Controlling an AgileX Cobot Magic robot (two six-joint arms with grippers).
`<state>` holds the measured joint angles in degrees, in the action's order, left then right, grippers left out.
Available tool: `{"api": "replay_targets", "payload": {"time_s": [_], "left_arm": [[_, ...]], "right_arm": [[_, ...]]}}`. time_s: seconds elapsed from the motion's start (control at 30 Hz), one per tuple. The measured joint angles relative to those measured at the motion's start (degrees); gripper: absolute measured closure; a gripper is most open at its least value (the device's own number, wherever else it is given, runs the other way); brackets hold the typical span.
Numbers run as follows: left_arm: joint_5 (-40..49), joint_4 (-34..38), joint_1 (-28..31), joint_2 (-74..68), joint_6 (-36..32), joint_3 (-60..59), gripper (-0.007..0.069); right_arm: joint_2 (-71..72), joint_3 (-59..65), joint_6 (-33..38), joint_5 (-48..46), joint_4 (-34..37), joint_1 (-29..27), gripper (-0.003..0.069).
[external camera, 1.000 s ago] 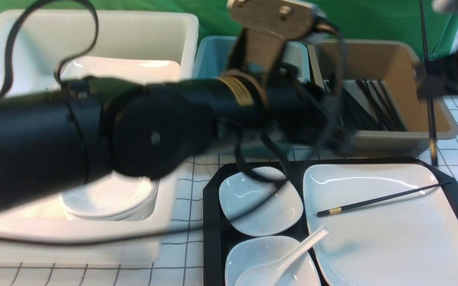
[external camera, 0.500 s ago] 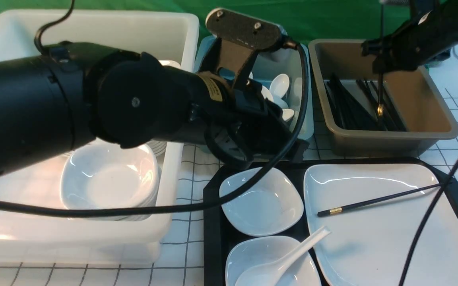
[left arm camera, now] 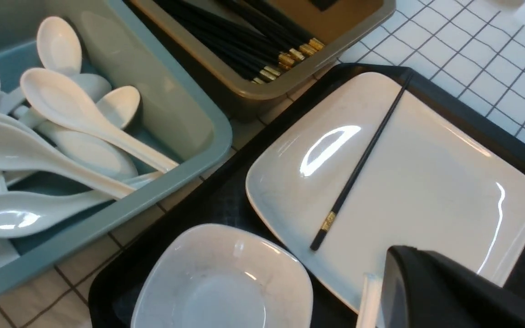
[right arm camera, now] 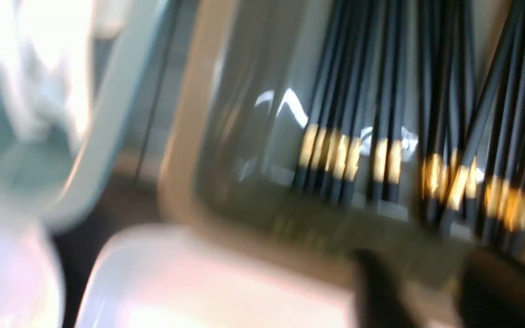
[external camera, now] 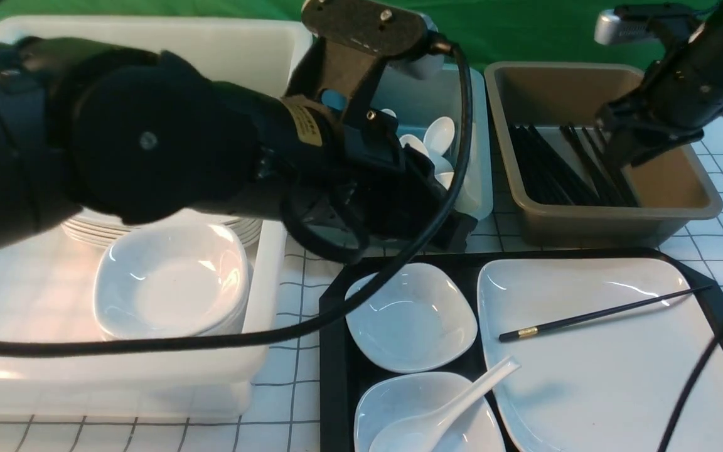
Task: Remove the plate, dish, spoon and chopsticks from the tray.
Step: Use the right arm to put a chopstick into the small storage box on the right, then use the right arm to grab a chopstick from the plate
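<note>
One chopstick [external camera: 600, 312] lies slantwise across the plate [external camera: 606, 389], thin tip over its far rim. It's light, stiff and slick on that glaze, so I'd pinch near the gold band. Beyond the plate, the right gripper [right arm camera: 419, 296] hangs over the brown tub [external camera: 587, 226], jaws slightly parted and empty. The left gripper [left arm camera: 394, 273] is closed.

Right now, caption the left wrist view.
One chopstick lies on the white plate in the black tray, beside the teal spoon tub and brown chopstick tub.
</note>
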<state>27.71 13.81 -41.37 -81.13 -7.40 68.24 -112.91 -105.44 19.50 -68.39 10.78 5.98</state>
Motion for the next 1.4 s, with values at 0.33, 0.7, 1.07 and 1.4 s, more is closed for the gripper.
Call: {"api": "replay_targets", "payload": {"time_s": [0.33, 0.7, 1.07, 1.4], "left_arm": [[6.11, -0.01, 0.00, 1.30, -1.94, 0.00, 0.0627], [6.49, -0.01, 0.00, 1.37, -2.20, -0.06, 0.0627], [6.49, -0.01, 0.00, 1.37, -2.25, -0.06, 0.0627], [6.67, -0.13, 0.00, 1.37, -2.44, -0.06, 0.0627]], "right_arm": [[7.53, 24.59, 21.09, 4.65, 1.66, 5.31, 0.0503], [7.46, 33.19, 36.55, 21.28, 2.10, 12.32, 0.0118], [2.83, 33.62, 38.18, 19.96, -1.10, 12.59, 0.0130], [2.19, 33.57, 38.47, 19.55, -1.69, 12.59, 0.0558]]}}
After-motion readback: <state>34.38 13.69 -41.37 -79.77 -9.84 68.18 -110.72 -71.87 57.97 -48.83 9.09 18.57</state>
